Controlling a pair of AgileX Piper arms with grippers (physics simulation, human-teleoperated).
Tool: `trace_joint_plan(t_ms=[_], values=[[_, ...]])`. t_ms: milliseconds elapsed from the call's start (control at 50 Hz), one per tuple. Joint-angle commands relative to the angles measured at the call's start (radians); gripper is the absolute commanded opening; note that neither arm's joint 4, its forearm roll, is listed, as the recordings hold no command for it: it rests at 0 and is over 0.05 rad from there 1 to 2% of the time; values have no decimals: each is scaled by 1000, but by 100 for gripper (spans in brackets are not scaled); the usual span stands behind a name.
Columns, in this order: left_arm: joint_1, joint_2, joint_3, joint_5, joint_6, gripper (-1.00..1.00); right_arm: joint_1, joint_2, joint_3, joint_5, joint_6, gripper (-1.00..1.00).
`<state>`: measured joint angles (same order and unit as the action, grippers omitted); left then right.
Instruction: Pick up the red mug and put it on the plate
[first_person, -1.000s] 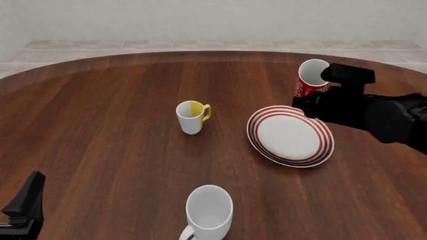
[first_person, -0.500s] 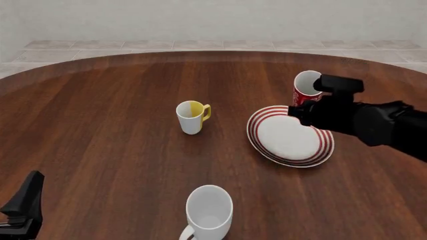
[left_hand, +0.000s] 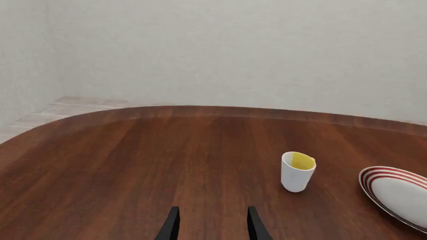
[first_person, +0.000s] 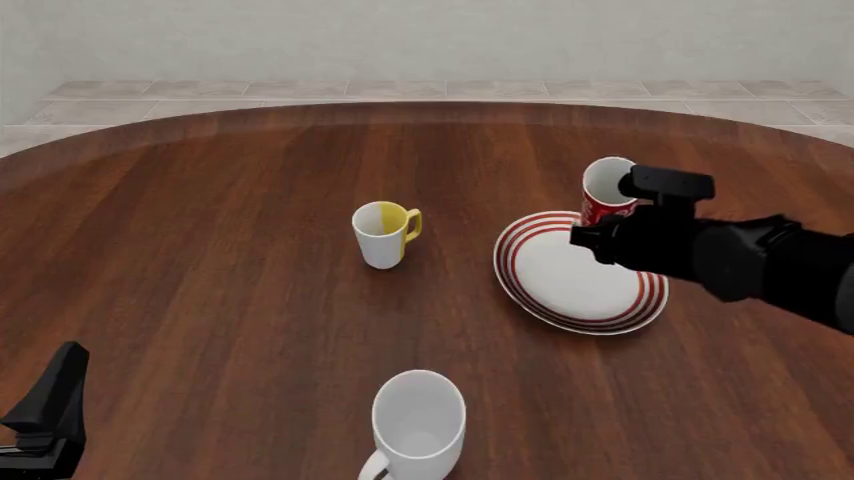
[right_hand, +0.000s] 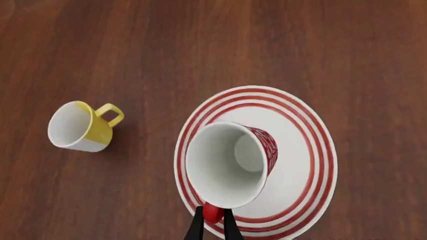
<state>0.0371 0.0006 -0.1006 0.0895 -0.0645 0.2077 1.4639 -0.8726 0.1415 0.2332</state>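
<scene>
- Three mugs and one plate (first_person: 582, 272) are on view on the brown wooden surface (first_person: 200, 260).
- Right end effector (right_hand: 213, 225): fingers drawn narrow and clamped on the red handle of the red mug (first_person: 607, 190). In the right wrist view the mug's white interior faces the camera, directly ahead of the fingertips.
- Red mug: held upright in the air, directly above the plate in the right wrist view, with the red rings visible around it on all sides. In the front view it sits over the plate's far rim, just beyond the black wrist body. Contact between mug base and plate cannot be confirmed from these views.
- Plate: lies flat on the surface beneath the right end effector.
- White-and-yellow mug (first_person: 384, 233): upright, well off to the left of the right end effector and clear of the plate, handle turned toward the plate.
- Plain white mug (first_person: 416, 420): stands nearer the arms' side, between the two end effectors, apart from everything else.
- Left end effector (left_hand: 211, 227): fingers spread apart, nothing between them, parked low at the near left edge. The white-and-yellow mug stands well ahead of it and to its right.
</scene>
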Motion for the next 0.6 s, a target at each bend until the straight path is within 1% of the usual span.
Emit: trace_joint_plan(t_ms=[20,600], values=[[-1,0,-6,6,1,100,6,12,7,-16,14,-100],[1,0,-1,1,-1,100,14,30,42,-38,12,-100]])
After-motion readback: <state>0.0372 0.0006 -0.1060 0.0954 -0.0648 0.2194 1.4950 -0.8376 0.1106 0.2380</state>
